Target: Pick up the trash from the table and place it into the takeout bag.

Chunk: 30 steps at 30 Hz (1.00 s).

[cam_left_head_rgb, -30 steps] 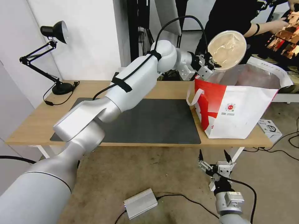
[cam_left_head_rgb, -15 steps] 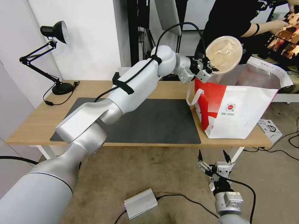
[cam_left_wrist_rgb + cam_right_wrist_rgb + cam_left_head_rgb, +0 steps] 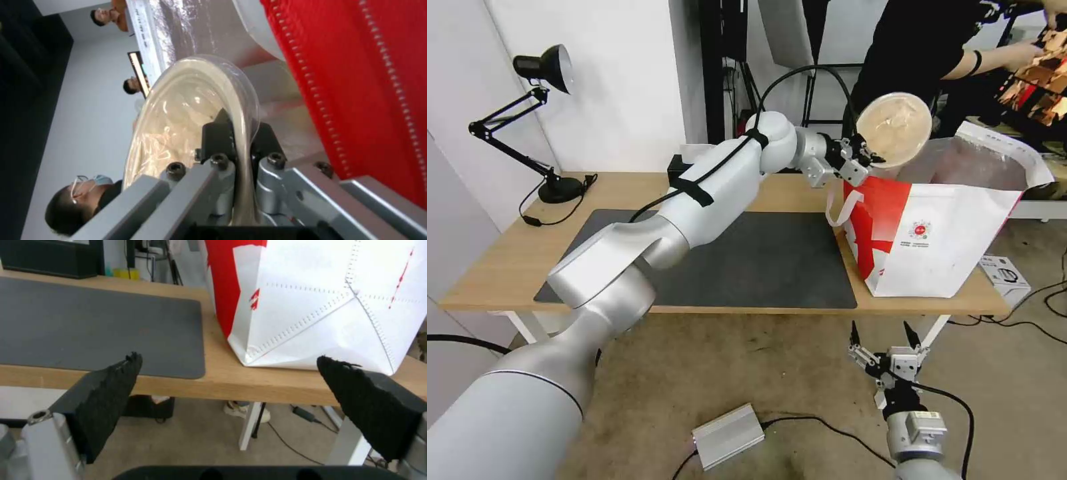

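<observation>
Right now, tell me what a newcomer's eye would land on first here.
First, the left gripper holding the beige pulp bowl by its rim, tilted above the takeout bag at the table's right end. Next, the right gripper waiting open, low in front of the table edge.

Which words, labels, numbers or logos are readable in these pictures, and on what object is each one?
No text can be read.
Takeout bag: small round red logo with tiny lines of print under it, too small to read.
Box on the floor by the table: dark printed picture, no legible words.
</observation>
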{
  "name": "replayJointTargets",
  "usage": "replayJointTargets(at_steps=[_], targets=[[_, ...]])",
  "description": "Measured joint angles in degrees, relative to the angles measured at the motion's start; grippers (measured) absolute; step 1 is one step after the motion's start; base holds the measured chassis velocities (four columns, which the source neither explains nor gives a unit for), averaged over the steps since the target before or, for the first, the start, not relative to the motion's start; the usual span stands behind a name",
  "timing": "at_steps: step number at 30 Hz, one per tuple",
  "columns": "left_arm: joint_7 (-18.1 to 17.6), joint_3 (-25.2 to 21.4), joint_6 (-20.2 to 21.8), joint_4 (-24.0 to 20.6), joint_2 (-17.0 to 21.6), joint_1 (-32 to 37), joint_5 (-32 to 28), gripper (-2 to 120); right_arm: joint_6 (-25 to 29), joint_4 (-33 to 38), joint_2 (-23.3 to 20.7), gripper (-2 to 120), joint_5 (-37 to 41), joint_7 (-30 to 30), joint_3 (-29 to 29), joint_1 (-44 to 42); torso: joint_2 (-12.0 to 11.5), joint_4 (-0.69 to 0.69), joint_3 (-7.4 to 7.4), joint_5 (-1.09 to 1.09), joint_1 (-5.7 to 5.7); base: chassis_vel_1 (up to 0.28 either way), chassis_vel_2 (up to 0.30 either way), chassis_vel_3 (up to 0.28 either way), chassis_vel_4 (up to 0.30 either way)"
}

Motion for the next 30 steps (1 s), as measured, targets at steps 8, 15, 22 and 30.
replayJointTargets(at_steps=[8,15,22,30], targets=[[-0.4,0.6,-0.1,0.2,0.0,0.0,-0.5,1,0.0,0.0,0.0,100,0.0,0.0,0.0,0.2,0.0,0.00,0.00,0.00,0.00,0.000,0.000,0.000,0.000],[-0.5,1.3,-0.1,0.3,0.0,0.0,-1.2,1,0.0,-0.1,0.0,100,0.0,0.0,0.0,0.4,0.0,0.00,0.00,0.00,0.00,0.000,0.000,0.000,0.000],[-0.6,1.7,-0.1,0.2,0.0,-0.1,-1.8,1,0.0,-0.1,0.0,100,0.0,0.0,0.0,0.4,0.0,0.00,0.00,0.00,0.00,0.000,0.000,0.000,0.000],[-1.5,3.7,0.1,-1.1,0.0,-0.9,-3.7,1,-0.2,-0.1,0.4,100,0.0,0.0,-0.3,0.9,0.0,0.00,0.00,0.00,0.00,0.000,0.000,0.000,0.000]])
